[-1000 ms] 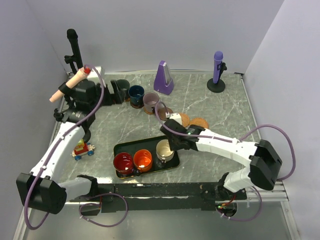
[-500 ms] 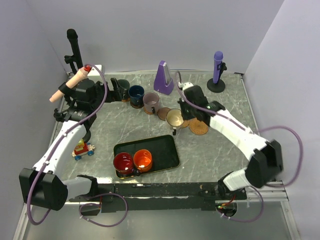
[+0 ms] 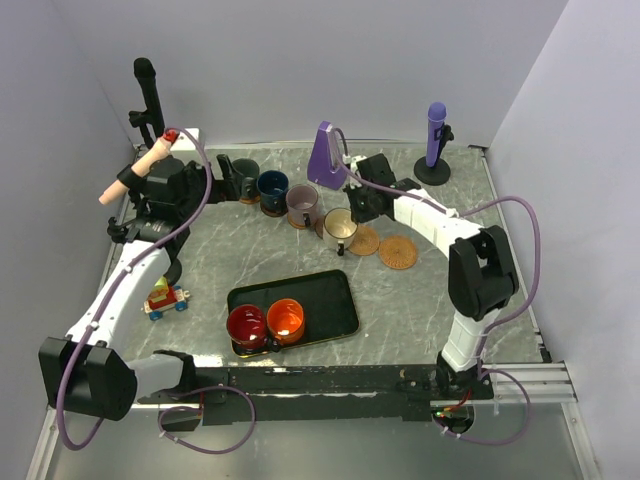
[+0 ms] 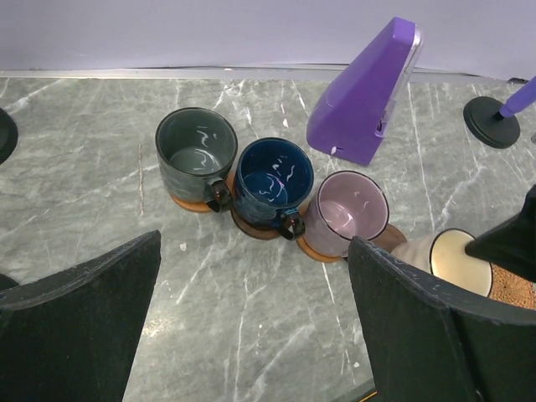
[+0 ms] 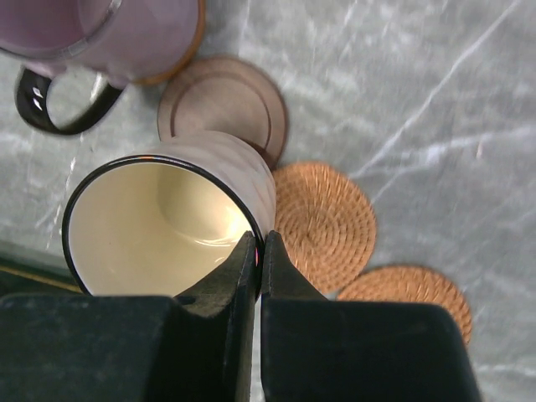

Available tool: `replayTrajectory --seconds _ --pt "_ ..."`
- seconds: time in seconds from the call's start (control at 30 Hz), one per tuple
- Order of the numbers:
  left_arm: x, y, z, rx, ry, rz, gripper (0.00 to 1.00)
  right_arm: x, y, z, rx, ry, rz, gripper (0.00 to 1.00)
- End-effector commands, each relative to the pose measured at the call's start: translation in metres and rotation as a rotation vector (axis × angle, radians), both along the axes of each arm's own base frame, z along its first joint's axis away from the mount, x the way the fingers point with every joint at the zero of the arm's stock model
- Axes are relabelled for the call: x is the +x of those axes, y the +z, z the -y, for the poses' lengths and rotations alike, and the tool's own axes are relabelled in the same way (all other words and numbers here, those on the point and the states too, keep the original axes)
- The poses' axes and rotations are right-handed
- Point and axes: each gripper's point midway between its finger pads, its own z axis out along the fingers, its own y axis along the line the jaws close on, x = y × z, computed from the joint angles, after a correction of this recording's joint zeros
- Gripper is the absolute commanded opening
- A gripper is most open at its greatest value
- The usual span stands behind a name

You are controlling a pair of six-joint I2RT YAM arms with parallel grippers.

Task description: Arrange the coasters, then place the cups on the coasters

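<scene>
Grey surface (image 3: 200, 270): your tray (image 3: 335, 300) holds the red cup (image 3: 246, 325) and orange cup (image 3: 285, 318), yet to move; three back cups (image 4: 272, 177) sit on coasters (image 4: 249, 227). Your right end effector (image 5: 258, 247) pinches the cream cup (image 5: 159, 222) by the dark coaster (image 5: 222, 109); your left end effector (image 4: 251, 310) gapes, empty.

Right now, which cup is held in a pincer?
The cream cup: the right pincer is shut on its rim. The green-grey cup, navy cup and lilac cup stand free on coasters, the red cup and orange cup in the black tray.
</scene>
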Motion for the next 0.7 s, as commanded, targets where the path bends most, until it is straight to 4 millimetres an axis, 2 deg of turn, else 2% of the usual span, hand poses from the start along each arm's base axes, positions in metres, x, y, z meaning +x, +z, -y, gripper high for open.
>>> replayTrajectory --seconds 0.0,0.4,0.67 --pt "0.005 0.029 0.000 -0.034 -0.022 0.082 0.97 0.039 0.050 -0.017 0.069 0.036 0.161 0.00" --pt "0.006 0.029 -0.004 -0.059 -0.021 0.077 0.97 0.057 0.040 -0.018 0.045 0.000 0.159 0.00" --pt "0.005 0.031 -0.004 -0.071 -0.028 0.078 0.97 0.062 0.032 -0.020 0.035 -0.003 0.145 0.00"
